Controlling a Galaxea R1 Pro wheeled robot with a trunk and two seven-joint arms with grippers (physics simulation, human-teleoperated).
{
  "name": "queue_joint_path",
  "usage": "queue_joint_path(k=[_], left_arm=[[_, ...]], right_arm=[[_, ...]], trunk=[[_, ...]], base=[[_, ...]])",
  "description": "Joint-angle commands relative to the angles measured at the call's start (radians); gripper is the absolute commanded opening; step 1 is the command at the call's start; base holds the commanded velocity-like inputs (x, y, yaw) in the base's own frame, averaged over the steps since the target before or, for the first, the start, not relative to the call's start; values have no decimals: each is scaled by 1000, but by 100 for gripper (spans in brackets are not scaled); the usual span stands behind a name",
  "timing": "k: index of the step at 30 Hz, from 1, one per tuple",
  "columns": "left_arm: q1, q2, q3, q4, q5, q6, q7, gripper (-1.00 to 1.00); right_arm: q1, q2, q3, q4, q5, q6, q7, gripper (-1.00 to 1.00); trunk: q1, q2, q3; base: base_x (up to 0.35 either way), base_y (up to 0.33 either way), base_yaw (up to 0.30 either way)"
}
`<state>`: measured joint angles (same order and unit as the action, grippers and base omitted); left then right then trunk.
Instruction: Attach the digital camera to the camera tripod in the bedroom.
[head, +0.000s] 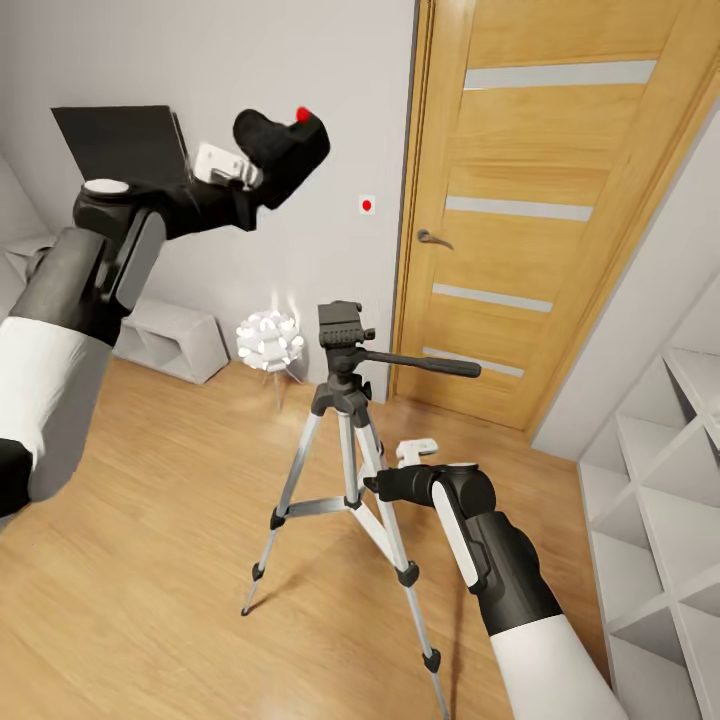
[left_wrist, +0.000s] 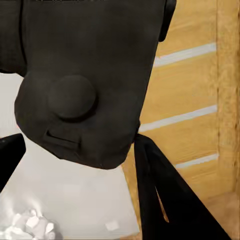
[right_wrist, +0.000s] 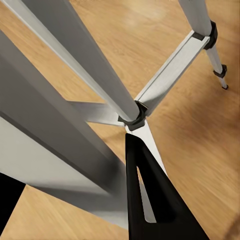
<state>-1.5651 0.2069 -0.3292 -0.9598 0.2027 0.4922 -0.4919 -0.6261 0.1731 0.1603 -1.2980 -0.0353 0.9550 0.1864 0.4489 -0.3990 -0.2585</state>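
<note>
Left end effector (head: 250, 172) clamps the chunky black digital camera (head: 283, 150) at 11 o'clock; right end effector (head: 385, 487) grips the silver-legged camera tripod (head: 345, 420).

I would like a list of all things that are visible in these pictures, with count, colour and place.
camera: one, black with a red dot, held up in the left end effector, above and left of the tripod
tripod: one, silver legs, black head and side handle, standing on the floor at the centre
lamp: one, white spiky ball, by the wall behind the tripod
door: one, oak with frosted strips, shut, on the right
shelves: one unit, white, far right
TV: one, black, on the left wall
floor: light wood planks
left end effector: shut on the camera
right end effector: at a tripod leg
</note>
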Motion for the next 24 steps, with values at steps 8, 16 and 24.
queue_joint_path(k=[8, 16, 24], left_arm=[[16, -4, -30, 107, -10, -98, -749, -100], [16, -7, -24, 127, -11, -108, -740, -100], [16, -13, -25, 131, -10, -101, -703, -100]], right_arm=[[0, 0, -1, 0, 95, 1, -2, -100], [-1, 0, -1, 0, 95, 0, -2, -100], [-1, 1, -1, 0, 95, -1, -2, -100]], trunk=[[1, -1, -2], [1, -1, -2], [1, -1, -2]], base=[[0, 0, 0], [0, 0, 0], [0, 0, 0]])
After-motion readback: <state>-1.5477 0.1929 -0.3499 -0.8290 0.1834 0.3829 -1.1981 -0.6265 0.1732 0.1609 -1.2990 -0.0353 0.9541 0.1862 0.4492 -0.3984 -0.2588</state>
